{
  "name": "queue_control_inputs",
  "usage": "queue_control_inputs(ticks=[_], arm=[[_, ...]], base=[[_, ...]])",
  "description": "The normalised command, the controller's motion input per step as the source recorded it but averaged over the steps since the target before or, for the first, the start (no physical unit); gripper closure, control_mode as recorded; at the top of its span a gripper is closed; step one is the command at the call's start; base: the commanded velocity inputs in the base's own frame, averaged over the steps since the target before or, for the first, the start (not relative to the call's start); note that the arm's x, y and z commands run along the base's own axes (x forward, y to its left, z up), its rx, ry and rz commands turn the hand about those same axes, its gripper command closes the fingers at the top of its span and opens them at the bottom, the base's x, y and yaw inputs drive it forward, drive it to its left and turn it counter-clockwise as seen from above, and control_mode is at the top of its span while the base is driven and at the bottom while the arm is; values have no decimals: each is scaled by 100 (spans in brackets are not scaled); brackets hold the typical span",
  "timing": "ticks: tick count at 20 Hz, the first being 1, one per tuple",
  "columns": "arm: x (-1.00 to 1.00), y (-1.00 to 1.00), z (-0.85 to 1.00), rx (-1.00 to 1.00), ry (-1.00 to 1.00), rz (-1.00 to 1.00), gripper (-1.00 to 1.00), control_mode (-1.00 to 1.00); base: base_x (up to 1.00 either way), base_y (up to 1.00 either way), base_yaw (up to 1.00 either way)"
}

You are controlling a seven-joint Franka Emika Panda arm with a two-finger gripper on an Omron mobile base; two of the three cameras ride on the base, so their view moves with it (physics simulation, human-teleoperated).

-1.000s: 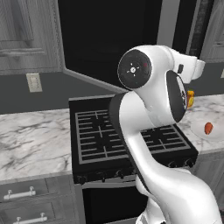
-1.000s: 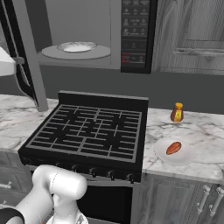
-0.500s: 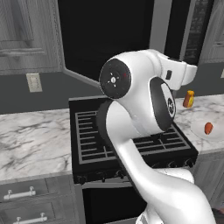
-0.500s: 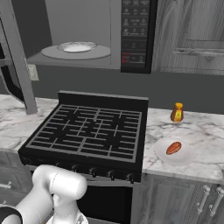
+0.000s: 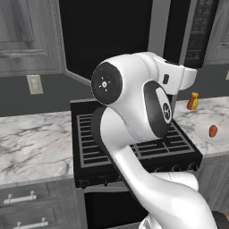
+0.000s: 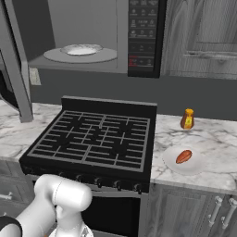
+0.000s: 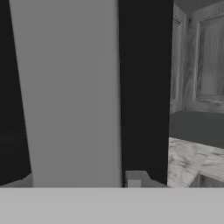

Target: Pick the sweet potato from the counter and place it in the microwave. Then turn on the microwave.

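1 sweet potato (image 6: 183,156) on 1 plate (image 6: 196,165); 1 microwave (image 6: 92,37) open; gripper state unclear.

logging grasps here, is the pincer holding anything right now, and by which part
Whether the pincer is holding anything, and by which part, can't be told from these views. The small orange-red sweet potato lies on the white round plate on the marble-look counter, apart from the arm.

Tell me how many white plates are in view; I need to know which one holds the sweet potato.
2. One plate sits inside the open microwave; the other plate, on the counter right of the stove, holds the sweet potato. The arm may hide others.
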Motion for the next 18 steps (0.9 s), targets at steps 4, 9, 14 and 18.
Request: queue_control_inputs(ticks=[4, 9, 14, 18], arm=[[-27, 5, 0, 0, 0, 0, 100, -100], [-25, 6, 0, 0, 0, 0, -100, -100], [-15, 0, -2, 0, -2, 0, -100, -100], [-3, 0, -8, 0, -2, 2, -100, -100]], base=[[0, 0, 0], [0, 0, 0], [0, 0, 0], [0, 0, 0]])
